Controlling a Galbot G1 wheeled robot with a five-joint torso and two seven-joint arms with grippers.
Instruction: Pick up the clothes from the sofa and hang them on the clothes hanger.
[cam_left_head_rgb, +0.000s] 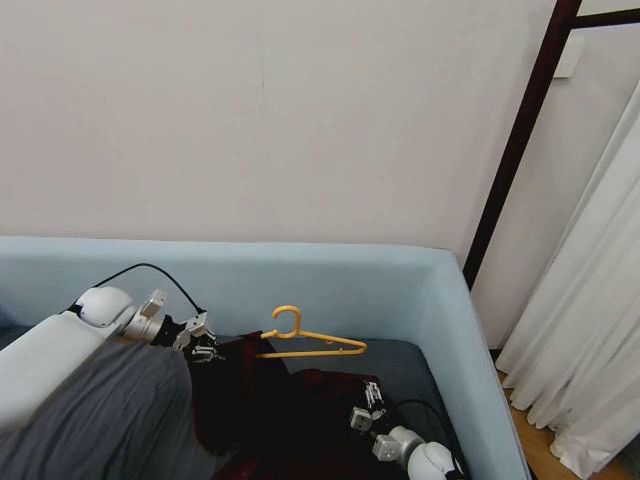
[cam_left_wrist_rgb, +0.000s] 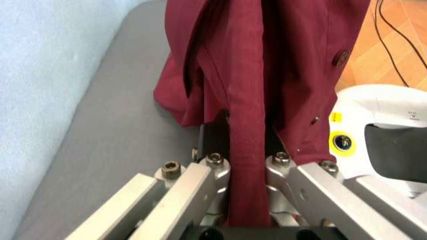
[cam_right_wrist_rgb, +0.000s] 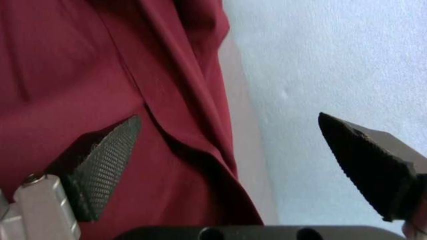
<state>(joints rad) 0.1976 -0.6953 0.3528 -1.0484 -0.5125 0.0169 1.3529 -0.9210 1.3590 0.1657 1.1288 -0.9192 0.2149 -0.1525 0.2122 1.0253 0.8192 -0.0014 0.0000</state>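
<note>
Shirt (cam_left_head_rgb: 300, 410): maroon, soft, light, likely limp; on sofa (cam_left_head_rgb: 440, 300), hanger (cam_left_head_rgb: 310, 343) at far edge. Left gripper (cam_left_wrist_rgb: 245, 165) clenched on a fold; right gripper (cam_right_wrist_rgb: 233, 165) released, nearer, right. Best held by collar.

Crumpled dark-red garment (cam_left_head_rgb: 300, 410) on blue sofa (cam_left_head_rgb: 300, 268), yellow hanger (cam_left_head_rgb: 312, 343) against it.

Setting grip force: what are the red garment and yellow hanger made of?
The red garment, pinched in the left gripper, looks like thin matte woven cloth, perhaps cotton: soft folds, a button. The yellow hanger looks like smooth moulded plastic: even colour, thin bars.
</note>
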